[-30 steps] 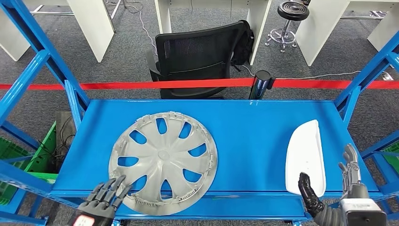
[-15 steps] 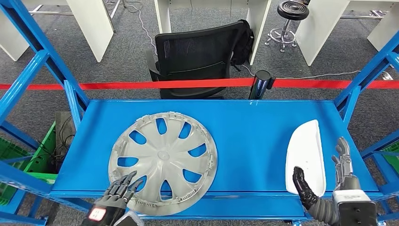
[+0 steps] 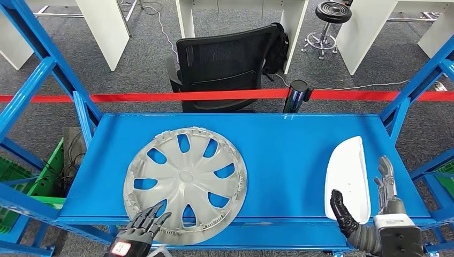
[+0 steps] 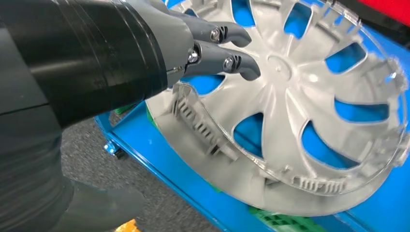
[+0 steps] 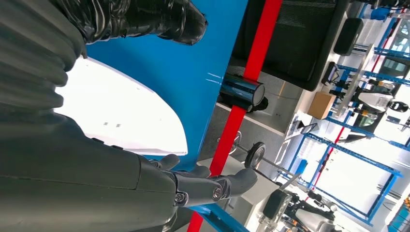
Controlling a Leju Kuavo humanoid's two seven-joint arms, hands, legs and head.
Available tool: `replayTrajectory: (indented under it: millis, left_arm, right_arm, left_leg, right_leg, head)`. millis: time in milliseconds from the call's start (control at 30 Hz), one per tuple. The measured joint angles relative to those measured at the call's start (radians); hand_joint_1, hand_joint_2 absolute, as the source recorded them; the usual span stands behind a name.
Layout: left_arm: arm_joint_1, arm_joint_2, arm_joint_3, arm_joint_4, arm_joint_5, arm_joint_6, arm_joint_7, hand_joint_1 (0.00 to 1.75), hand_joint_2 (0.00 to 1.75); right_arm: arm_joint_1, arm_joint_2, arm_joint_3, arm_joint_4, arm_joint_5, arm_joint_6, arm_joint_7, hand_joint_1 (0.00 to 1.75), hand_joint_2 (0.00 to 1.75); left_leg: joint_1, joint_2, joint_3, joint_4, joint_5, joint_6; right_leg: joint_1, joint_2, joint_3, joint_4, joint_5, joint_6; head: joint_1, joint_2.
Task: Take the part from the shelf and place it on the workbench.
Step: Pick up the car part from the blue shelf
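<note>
A round silver wheel cover (image 3: 186, 184) lies flat on the blue shelf (image 3: 289, 144), left of centre, its near rim overhanging the front edge. My left hand (image 3: 140, 229) reaches over that near rim with its fingers (image 4: 227, 48) stretched above the wheel cover (image 4: 300, 106), gripping nothing. A white elongated part (image 3: 348, 179) lies at the shelf's right. My right hand (image 3: 375, 227) straddles its near end, thumb (image 3: 338, 206) on one side and fingers (image 3: 386, 184) on the other, spread apart. The right wrist view shows the white part (image 5: 125, 116) between thumb (image 5: 159, 19) and fingers (image 5: 212, 186).
Blue frame posts (image 3: 83, 115) stand at the shelf's corners. Behind it runs a red barrier tape (image 3: 160, 97) on a dark post (image 3: 297, 93), with a black office chair (image 3: 225, 64), a stool (image 3: 332, 13) and white desks beyond. A green crate (image 3: 48, 171) sits low left.
My left hand has slid to the right along the wheel cover's near rim. My right hand has shifted left, closer around the white part's near end. Neither part has moved.
</note>
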Motion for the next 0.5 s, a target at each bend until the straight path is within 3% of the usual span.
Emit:
replayTrajectory:
  millis: [500]
  left_arm:
    - [-0.001, -0.010, -0.014, 0.046, -0.016, -0.024, 0.000, 0.00, 1.75]
  right_arm:
    - [-0.021, 0.002, 0.005, 0.028, -0.006, 0.007, 0.010, 0.00, 1.75]
  left_leg:
    - [0.000, 0.000, 0.000, 0.000, 0.000, 0.000]
  right_leg:
    - [0.000, 0.000, 0.000, 0.000, 0.000, 0.000]
  head:
    - [0.000, 0.000]
